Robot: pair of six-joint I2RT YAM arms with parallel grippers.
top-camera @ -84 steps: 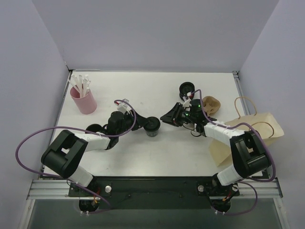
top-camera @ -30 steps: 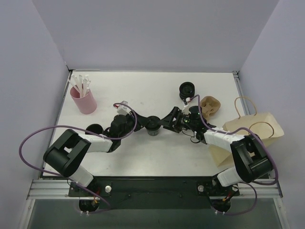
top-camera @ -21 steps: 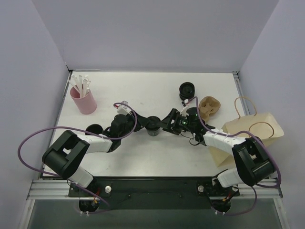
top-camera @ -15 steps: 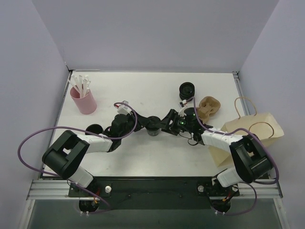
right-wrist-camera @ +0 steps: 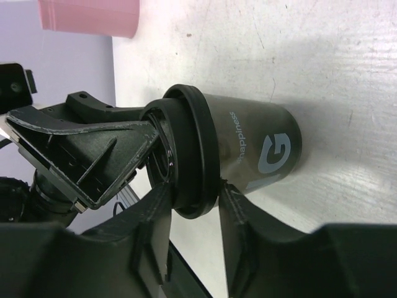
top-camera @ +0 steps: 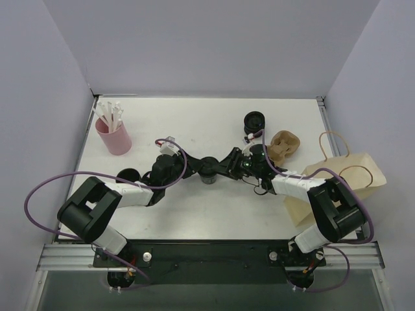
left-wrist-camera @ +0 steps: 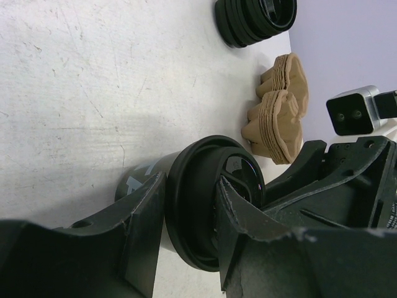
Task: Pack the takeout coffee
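top view: the coffee cup stands mid-table, with the left gripper and right gripper meeting on it from either side; the paper bag stands far right. left wrist: left fingers clamp the lid (black rings and brown trays beyond). right wrist: right fingers pinch the same lid; grey lettering shows on the cup. scuffed white table, lilac walls.

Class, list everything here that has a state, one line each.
takeout coffee: upright, lid on.
left gripper: shut on the lid.
right gripper: shut on the lid.
brown paper bag: standing upright.
pink cup: upright, holding white sticks.
black rings: stacked.
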